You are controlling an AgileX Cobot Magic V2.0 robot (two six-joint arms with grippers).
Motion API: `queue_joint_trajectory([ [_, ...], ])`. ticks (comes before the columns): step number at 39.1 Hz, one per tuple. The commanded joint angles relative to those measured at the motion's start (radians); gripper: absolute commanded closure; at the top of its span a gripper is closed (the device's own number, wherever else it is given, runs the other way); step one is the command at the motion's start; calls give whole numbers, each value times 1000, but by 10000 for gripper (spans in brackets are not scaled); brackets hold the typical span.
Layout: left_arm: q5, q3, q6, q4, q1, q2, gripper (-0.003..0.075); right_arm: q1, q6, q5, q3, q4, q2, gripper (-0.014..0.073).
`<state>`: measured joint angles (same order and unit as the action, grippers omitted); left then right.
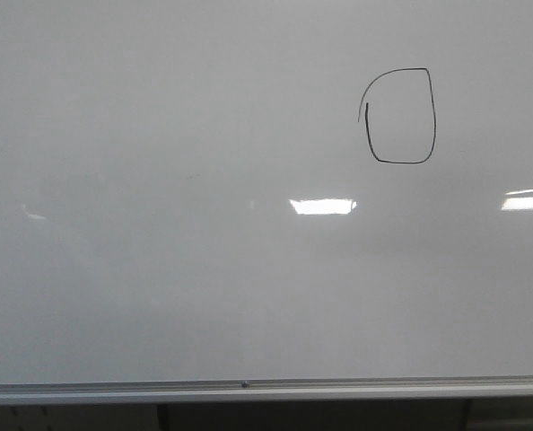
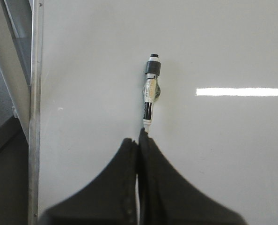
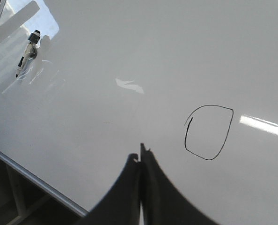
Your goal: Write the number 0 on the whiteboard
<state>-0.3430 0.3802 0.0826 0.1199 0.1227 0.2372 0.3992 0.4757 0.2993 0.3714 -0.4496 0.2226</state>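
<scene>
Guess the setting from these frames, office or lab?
Probably an office or meeting room, though little shows beyond the board. Cues: a large glossy whiteboard with a silver rail, a marker lying on it, and ceiling-light reflections.

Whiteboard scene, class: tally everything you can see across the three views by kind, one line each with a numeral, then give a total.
Whiteboard: 1
Hand-drawn number 0: 1
Marker pen lying on the board: 1
Robot hands: 2, left hand and right hand, both shut and holding nothing
Total: 5
</scene>
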Motion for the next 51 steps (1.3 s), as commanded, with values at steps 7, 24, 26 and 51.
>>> queue_joint_trajectory([
  [7,184,-58,-10,-8,-74,-62,739,-1,4,-70,26,-14,9,661],
  [24,314,-411,-29,-138,-120,-261,740,-1,4,-69,26,-14,9,661],
  [26,283,-408,-29,-138,-120,-261,740,-1,4,-69,26,-14,9,661],
  [51,287,-408,-29,-138,-120,-261,739,-1,4,-69,26,-14,9,661],
])
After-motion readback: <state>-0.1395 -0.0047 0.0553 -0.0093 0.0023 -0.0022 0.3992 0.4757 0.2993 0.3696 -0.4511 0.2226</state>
